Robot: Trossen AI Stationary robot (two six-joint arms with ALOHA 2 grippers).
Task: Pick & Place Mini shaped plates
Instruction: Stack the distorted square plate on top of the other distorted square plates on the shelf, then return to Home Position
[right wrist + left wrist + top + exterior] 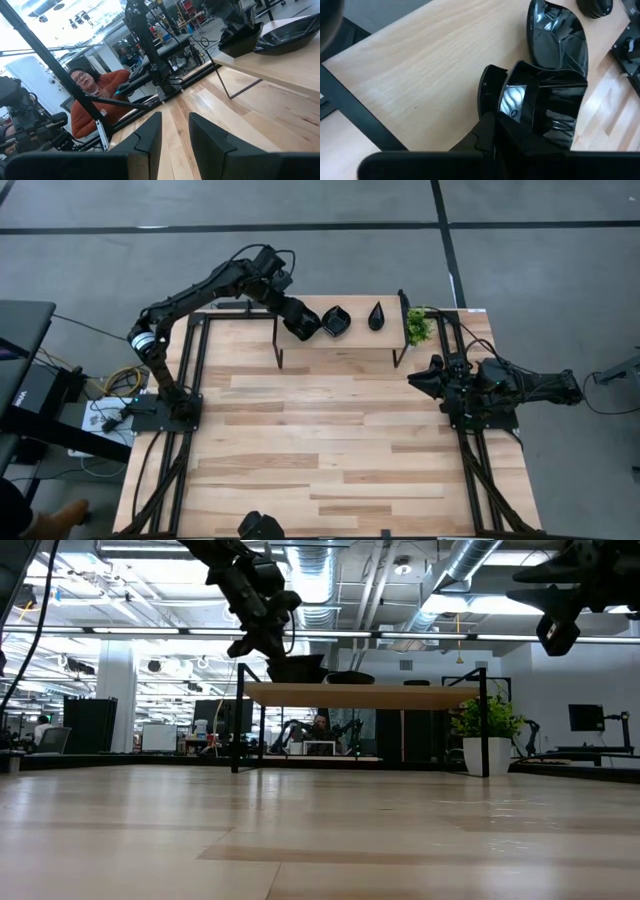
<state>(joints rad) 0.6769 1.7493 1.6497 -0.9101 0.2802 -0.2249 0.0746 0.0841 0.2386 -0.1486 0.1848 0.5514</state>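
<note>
A raised wooden shelf (350,343) stands at the table's far edge. On it lie a wavy-edged square mini plate (335,320) (555,42) and a teardrop mini plate (376,315). My left gripper (303,322) (262,640) slants down over the shelf's left part, shut on a third glossy black mini plate (547,107) (297,668) just beside the square one. My right gripper (415,378) (175,135) hovers level at the table's right edge, open and with nothing between its fingers. My left gripper pinches the plate's near rim (512,102) between its two fingers, slanting down from the table's left. The fingers themselves hide the exact spot. The plate sits tilted in the hold, low over the shelf top; whether its underside touches the wood I cannot tell.
A small green plant (417,326) in a white pot stands at the shelf's right end. The wide wooden table (320,440) stretches from the shelf to the near edge. Beyond the table a person in an orange top (95,95) shows in the right wrist view.
</note>
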